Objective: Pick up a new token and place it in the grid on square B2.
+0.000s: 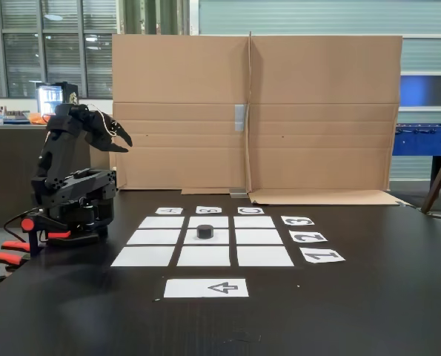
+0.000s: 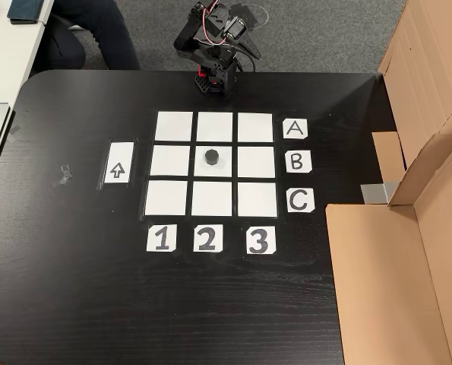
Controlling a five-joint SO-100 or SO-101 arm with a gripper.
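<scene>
- A dark desk (image 2: pixel 74 304) carries the whole scene, rounded at its corners in a fixed view from above.
- A folded cardboard screen (image 1: pixel 257 111) stands upright along the far edge of the desk in a fixed view from the front; from above it runs down the right side (image 2: pixel 423 251).
- The black arm (image 1: pixel 68 185) sits folded on its base at the left of the front view, clear of the paper squares, its pincer (image 1: pixel 120 137) raised in the air, empty, with its jaws slightly parted.
- In a fixed view from above the arm (image 2: pixel 214 46) stands at the top edge of the desk, just beyond row A.
- The grid (image 2: pixel 172 125) of nine white paper rectangles lies flat mid-desk, flanked by labels A, B, C and 1, 2, 3.
- A white sheet printed with an arrow (image 2: pixel 119 162) lies just beside the grid.
- Square B2 (image 2: pixel 203 172), the centre rectangle, bears the piece.
- The token (image 2: pixel 212 157), a small black puck, rests on square B2; from the front it (image 1: pixel 204 231) sits in the middle of the grid.
</scene>
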